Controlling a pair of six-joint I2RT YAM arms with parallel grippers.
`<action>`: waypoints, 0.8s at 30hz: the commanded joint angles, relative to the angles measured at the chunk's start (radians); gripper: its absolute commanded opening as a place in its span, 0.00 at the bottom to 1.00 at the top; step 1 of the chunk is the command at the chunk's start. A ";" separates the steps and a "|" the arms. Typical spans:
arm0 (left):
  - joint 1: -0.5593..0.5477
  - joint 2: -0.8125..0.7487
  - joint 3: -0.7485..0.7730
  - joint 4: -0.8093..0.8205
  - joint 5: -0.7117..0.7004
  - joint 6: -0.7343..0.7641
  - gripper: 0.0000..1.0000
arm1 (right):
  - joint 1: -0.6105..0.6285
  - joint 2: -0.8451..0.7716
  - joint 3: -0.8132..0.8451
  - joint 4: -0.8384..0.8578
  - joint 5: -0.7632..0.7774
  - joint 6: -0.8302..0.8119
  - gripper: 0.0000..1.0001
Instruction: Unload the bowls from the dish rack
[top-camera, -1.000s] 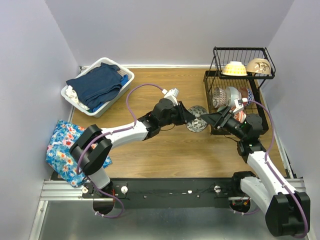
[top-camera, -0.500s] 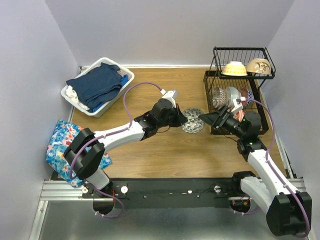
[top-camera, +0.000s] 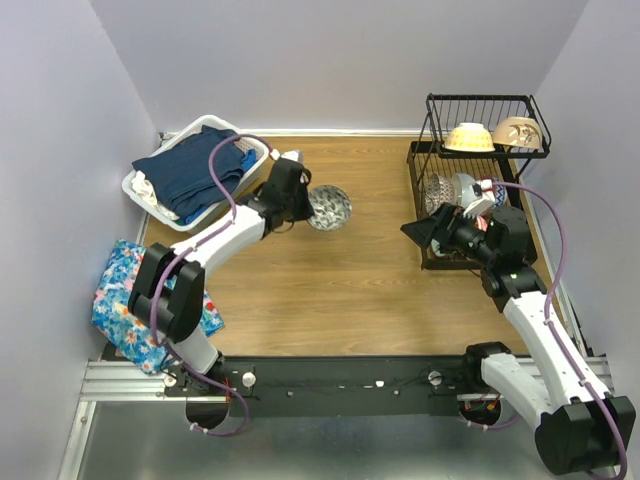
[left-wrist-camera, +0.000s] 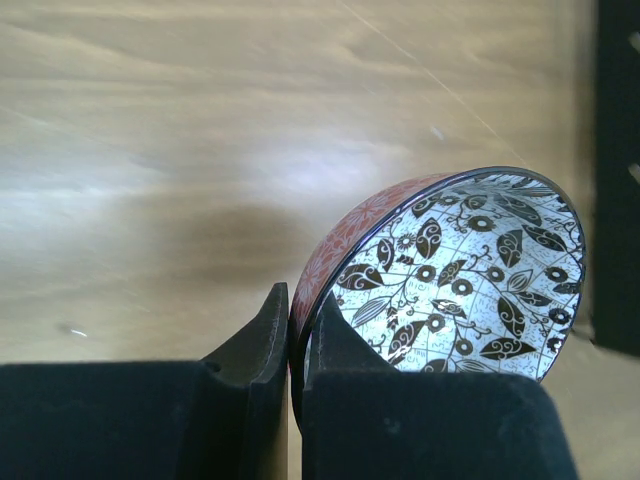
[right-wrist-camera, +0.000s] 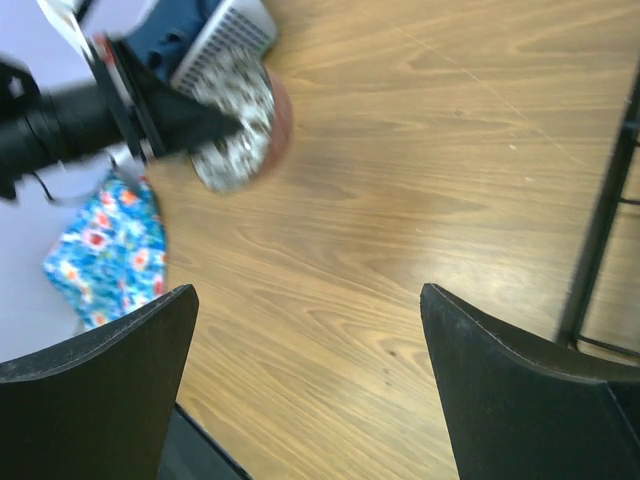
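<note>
At the near-left corner of the table (top-camera: 330, 290) a floral cloth (top-camera: 118, 290) lies bunched, apart from the work. Further in, towards the right edge, the right claw (right-wrist-camera: 308, 300) hangs over bare wood with its fingers spread wide and nothing between them, just left of the dish rack (top-camera: 495, 153). Across the table, towards the far-left corner and just beside the white laundry basket (top-camera: 160, 212), the left claw (left-wrist-camera: 293, 310) is pressed together on the rim of the patterned bowl (left-wrist-camera: 450, 270). One finger is on the red-orange outside and the other on the black-and-white leafy inside, and the bowl is tipped on edge. It appears to be clear of the wood, though I cannot tell for certain. In the far-right corner the rack holds the lower-tier bowls (top-camera: 441, 194) on edge in its slots, and above them the cream-yellow bowl (top-camera: 468, 137) and the beige bowl (top-camera: 517, 132) sit side by side. These are probably glazed ceramic: stiff, fairly light, slick under the fingers, and likely to chip if knocked on the wires or dropped. The wall at the rim is the sensible place to grip, one finger inside and one outside. Each bowl should be lifted clear of its divider before it is swung away.
</note>
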 joint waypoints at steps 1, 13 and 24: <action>0.104 0.114 0.122 -0.095 0.007 0.044 0.00 | 0.018 -0.013 0.039 -0.119 0.093 -0.117 1.00; 0.233 0.361 0.265 -0.007 0.185 -0.011 0.00 | 0.028 -0.013 0.059 -0.169 0.130 -0.189 1.00; 0.239 0.369 0.215 0.033 0.208 -0.017 0.47 | 0.028 -0.023 0.068 -0.221 0.191 -0.229 1.00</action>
